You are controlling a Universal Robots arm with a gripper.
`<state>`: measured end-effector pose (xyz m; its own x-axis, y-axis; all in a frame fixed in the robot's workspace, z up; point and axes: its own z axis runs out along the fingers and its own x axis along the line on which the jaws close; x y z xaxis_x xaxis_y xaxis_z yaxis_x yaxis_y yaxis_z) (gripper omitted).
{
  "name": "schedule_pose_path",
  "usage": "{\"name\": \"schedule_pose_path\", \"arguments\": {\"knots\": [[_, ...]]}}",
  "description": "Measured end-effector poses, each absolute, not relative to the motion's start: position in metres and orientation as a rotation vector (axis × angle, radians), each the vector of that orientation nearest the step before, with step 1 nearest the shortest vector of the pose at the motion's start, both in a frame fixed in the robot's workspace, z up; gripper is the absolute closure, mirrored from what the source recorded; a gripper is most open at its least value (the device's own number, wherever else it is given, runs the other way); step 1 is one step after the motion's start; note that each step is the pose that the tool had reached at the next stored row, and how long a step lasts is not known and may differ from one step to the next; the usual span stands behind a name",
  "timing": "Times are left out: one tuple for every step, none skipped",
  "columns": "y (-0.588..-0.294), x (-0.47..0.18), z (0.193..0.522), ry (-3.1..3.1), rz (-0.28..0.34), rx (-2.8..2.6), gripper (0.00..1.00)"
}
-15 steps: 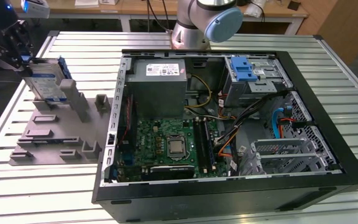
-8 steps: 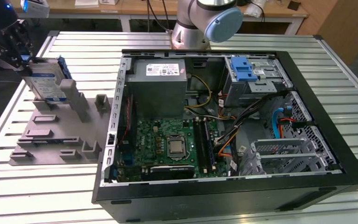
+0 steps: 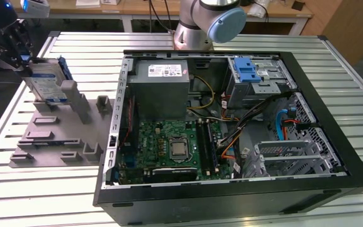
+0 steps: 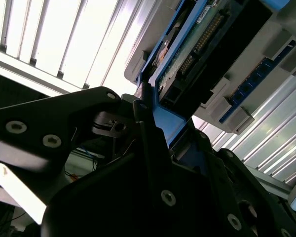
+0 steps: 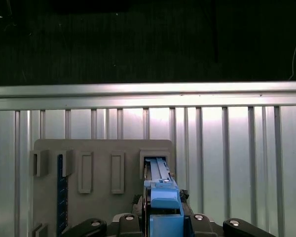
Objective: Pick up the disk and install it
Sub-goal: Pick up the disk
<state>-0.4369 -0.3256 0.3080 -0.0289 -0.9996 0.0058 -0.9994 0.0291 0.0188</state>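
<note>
The disk, a silver drive with a white-and-blue label in a blue caddy, stands on edge in a slot of the grey fixture at the exterior view's left. My gripper is at the disk's upper end, shut on the blue caddy. In the second wrist view the black fingers press against the caddy edge of the disk. In the first wrist view the disk sits between the gripper's fingers, its far end in a fixture slot.
An open computer case lies on the slatted metal table, with motherboard, power supply and a drive bay with a blue latch at the back. The arm's base stands behind the case.
</note>
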Motion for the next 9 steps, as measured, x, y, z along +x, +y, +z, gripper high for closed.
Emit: {"name": "schedule_pose_path", "arguments": {"knots": [[-0.3256, -0.4369, 0.3084, -2.241, -0.015, 2.177, 0.64], [-0.3256, -0.4369, 0.3091, -2.241, -0.015, 2.177, 0.64], [-0.3256, -0.4369, 0.3096, -2.241, -0.015, 2.177, 0.64], [-0.3256, -0.4369, 0.31, -2.241, -0.015, 2.177, 0.64], [-0.3256, -0.4369, 0.3101, -2.241, -0.015, 2.177, 0.64], [-0.3255, -0.4368, 0.3105, -2.241, -0.015, 2.177, 0.64], [-0.3256, -0.4368, 0.3108, -2.241, -0.015, 2.177, 0.64], [-0.3255, -0.4368, 0.3108, -2.241, -0.015, 2.177, 0.64], [-0.3256, -0.4368, 0.3109, -2.241, -0.015, 2.177, 0.64]]}}
